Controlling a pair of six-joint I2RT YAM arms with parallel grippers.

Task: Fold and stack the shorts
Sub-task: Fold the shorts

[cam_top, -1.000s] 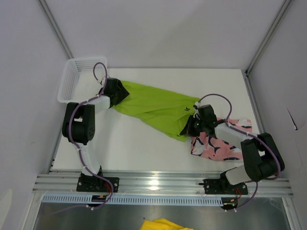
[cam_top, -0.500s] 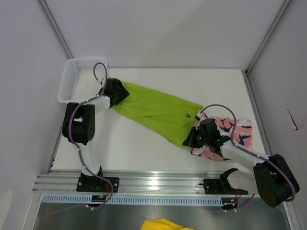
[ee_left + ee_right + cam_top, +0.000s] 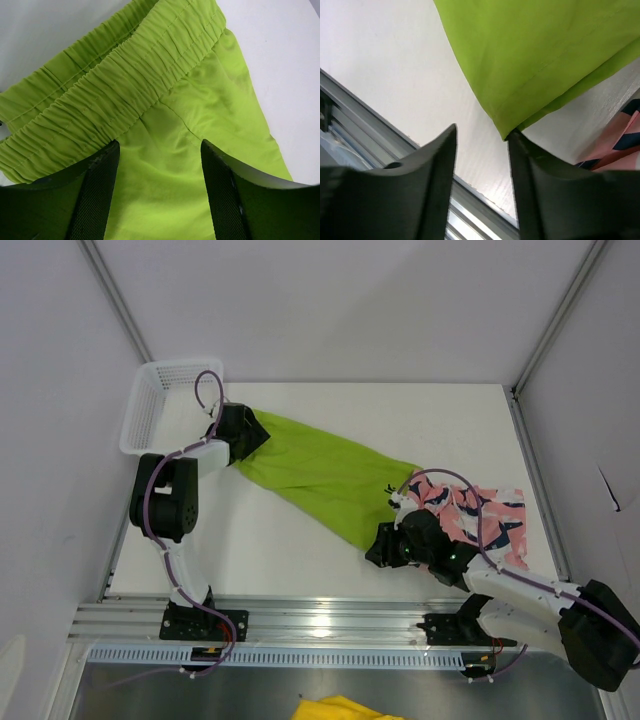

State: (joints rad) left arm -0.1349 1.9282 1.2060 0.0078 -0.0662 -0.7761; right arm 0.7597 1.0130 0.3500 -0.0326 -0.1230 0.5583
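Where our left gripper [image 3: 160, 145] sits: 10 o'clock on the table [image 3: 260, 540], fingers wide over the green shorts [image 3: 320, 475] by their waistband.
Our right gripper [image 3: 481, 132]: 5 o'clock, fingers apart on nothing, green hem corner at one fingertip.
Pink shorts [image 3: 480, 515]: 4 o'clock, crumpled.

White table [image 3: 290, 540] w/ lime shorts [image 3: 320, 475] mid, pink shorts [image 3: 495, 515] R side, mesh basket [image 3: 150, 410] far-L corner.
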